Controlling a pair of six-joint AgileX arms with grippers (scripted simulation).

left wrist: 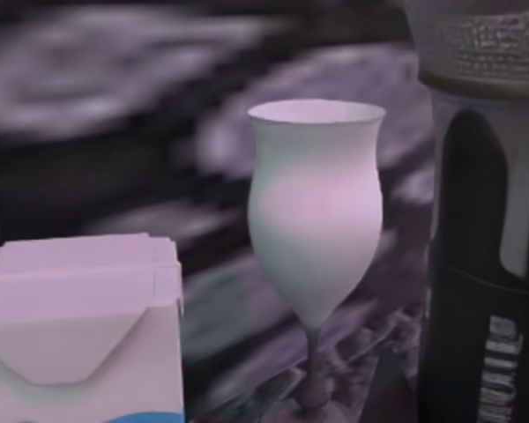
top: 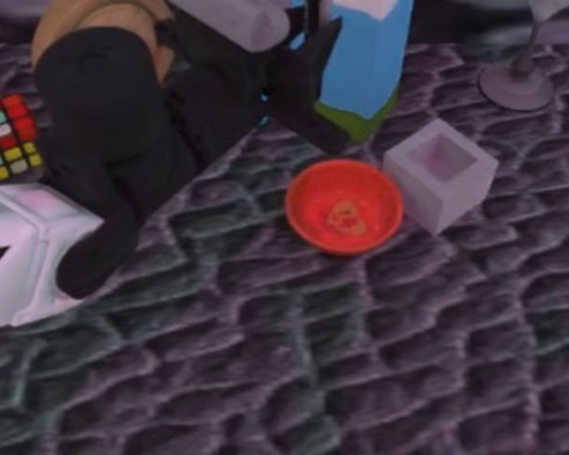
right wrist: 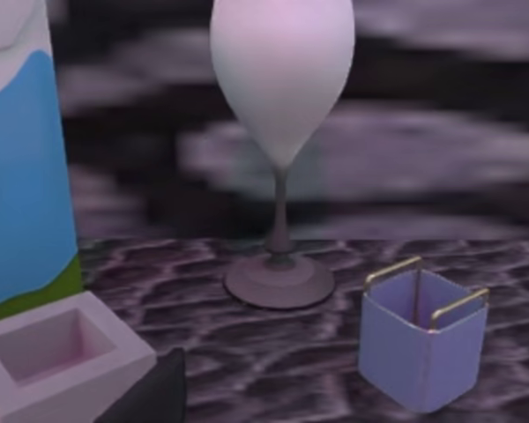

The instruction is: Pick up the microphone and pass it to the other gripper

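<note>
From above, my left arm's hand (top: 303, 90) sat at eleven o'clock of the red bowl (top: 344, 206); I could not tell its grip. Only the left wrist view showed the microphone (left wrist: 480, 220), close and upright. The right wrist view alone showed a blue basket (right wrist: 420, 346).

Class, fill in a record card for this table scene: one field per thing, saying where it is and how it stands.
microphone: close up in the left wrist view, upright, mesh head on top; what holds it is not visible
arms: dark mass over the table's far left
red bowl: mid-table
pink-white box: open-topped, right of the bowl
carton: blue and white, upright, behind the bowl
wine glass: upright, far right
blue basket: near the glass
colour cube: left edge
</note>
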